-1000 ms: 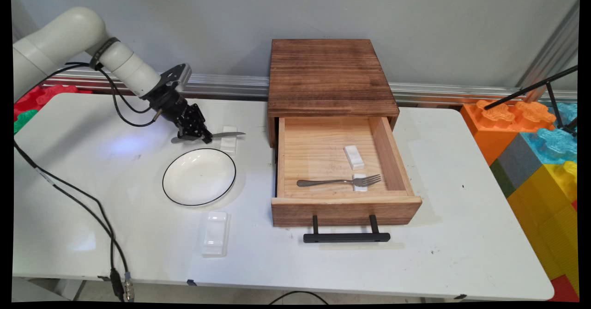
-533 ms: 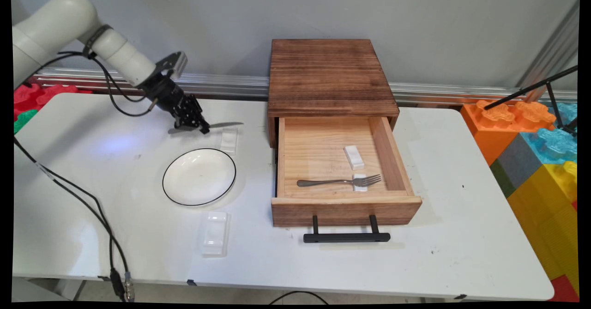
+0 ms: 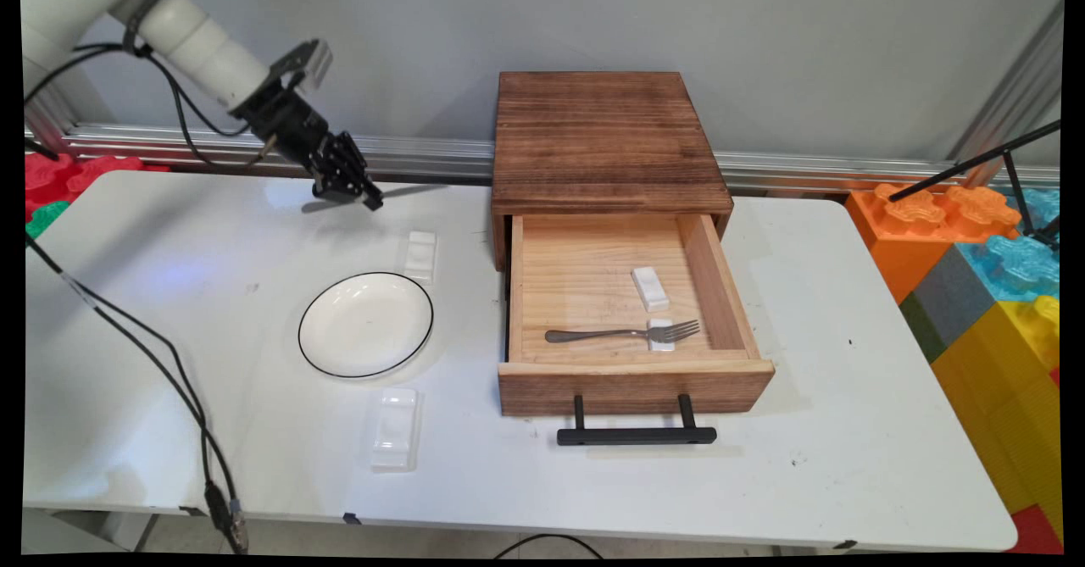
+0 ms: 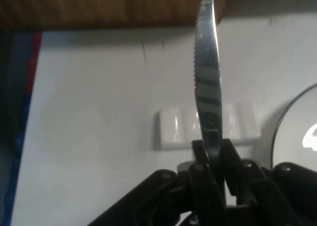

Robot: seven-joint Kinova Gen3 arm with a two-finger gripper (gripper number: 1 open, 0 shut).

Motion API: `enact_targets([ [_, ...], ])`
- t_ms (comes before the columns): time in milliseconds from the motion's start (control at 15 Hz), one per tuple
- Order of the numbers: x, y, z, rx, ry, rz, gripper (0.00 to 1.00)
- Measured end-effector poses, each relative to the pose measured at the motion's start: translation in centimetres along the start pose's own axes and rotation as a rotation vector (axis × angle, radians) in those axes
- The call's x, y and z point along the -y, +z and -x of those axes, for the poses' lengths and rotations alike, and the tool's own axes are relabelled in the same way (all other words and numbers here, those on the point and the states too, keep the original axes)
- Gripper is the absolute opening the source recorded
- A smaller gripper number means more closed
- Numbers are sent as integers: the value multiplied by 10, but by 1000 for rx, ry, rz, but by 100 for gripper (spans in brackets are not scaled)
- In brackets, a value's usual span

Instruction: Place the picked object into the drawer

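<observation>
Gripping a table knife (image 3: 398, 191), the black gripper (image 3: 360, 197) hangs in the air above the far left part of the white table (image 3: 805, 313), fingers closed tight on the knife near where handle meets blade. Knife lies roughly level, blade tip pointing right toward the wooden drawer box (image 3: 606, 139), handle end sticking out to the left. Hand view: serrated blade (image 4: 207, 67) runs up from between the fingers (image 4: 229, 156), with a white ceramic cutlery rest (image 4: 176, 128) on the table directly beneath it.

In the main view that rest (image 3: 420, 255) sits just beyond the white black-rimmed plate (image 3: 365, 324), well below the raised knife and not touching it. A second white rest (image 3: 395, 428) lies near the table's front edge, on the near side of the plate.

Drawer (image 3: 627, 321) is pulled open, black handle (image 3: 636, 435) toward the camera. Inside: a fork (image 3: 623, 333) lying crosswise, tines resting on a small white rest (image 3: 661, 336); another small white rest (image 3: 650, 288) lies just behind it, apart from the fork. Coloured foam blocks (image 3: 975, 270) stand off the table's right end.
</observation>
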Motion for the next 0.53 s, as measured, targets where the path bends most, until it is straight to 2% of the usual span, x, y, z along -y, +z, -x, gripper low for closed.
enact_targets([
  [267, -12, -24, -41, -15, -8, -2, 0],
  [533, -34, -32, -84, -28, -24, 0, 0],
])
